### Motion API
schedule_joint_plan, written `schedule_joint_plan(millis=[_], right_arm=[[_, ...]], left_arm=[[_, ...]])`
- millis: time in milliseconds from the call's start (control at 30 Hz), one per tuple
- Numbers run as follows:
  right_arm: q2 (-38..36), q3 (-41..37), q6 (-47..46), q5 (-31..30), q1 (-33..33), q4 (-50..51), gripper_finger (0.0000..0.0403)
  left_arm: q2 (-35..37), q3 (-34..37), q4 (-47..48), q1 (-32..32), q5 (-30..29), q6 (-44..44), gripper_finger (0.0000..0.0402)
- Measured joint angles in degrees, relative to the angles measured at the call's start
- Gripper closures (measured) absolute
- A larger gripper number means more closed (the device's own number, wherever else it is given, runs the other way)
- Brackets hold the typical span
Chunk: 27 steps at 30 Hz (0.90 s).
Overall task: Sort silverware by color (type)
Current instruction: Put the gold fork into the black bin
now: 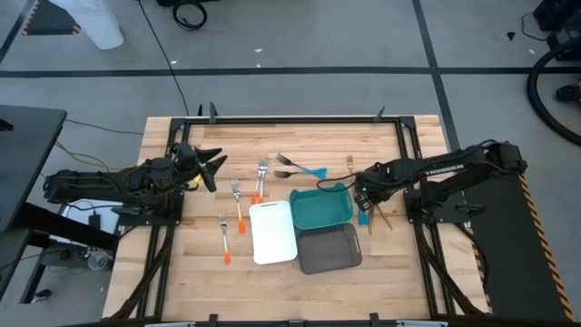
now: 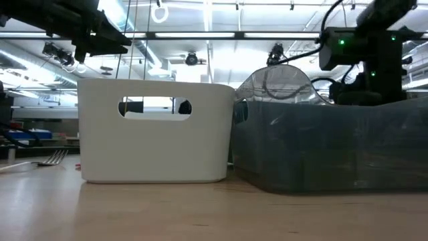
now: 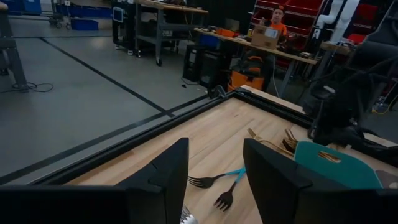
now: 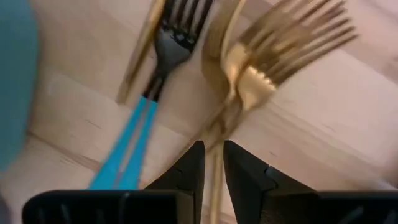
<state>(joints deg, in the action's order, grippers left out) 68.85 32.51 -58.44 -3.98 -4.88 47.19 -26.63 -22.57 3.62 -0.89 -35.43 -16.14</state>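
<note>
Right gripper (image 4: 213, 163) narrowly astride thin, stiff, slick gold metal fork (image 4: 261, 74) handle, best nipped mid-shaft; left gripper (image 3: 214, 180) wide, empty

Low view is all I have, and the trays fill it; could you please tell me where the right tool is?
Observer: The right tool is beside the teal tray's right wall, over a cluster of forks.
Operator: Which fork is it lined up with?
Observer: A gold fork; its handle runs straight under the tool, with a blue-handled fork alongside.
Operator: And the left tool?
Observer: The left tool is open and empty, over the left part of the table.
</note>
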Motion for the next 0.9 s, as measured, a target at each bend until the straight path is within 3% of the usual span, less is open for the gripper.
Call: schedule_joint_plan(millis=[467,600,900], right_arm=[[-4.1,-2.8,-1.6,1.6,-2.1,-1.5,0.0333],[-4.8,-2.8,-2.7,0.6,-2.5,3.8,0.0333],[-4.8,-2.8,-2.9,-1.8,-2.7,0.7,0.0330]], left_arm=[[0.0,0.0,0.0,0.0,0.0,0.2,0.0241],[0.0,0.0,0.0,0.0,0.0,0.3,0.0241],[0.0,0.0,0.0,0.0,0.0,0.4,0.0241]])
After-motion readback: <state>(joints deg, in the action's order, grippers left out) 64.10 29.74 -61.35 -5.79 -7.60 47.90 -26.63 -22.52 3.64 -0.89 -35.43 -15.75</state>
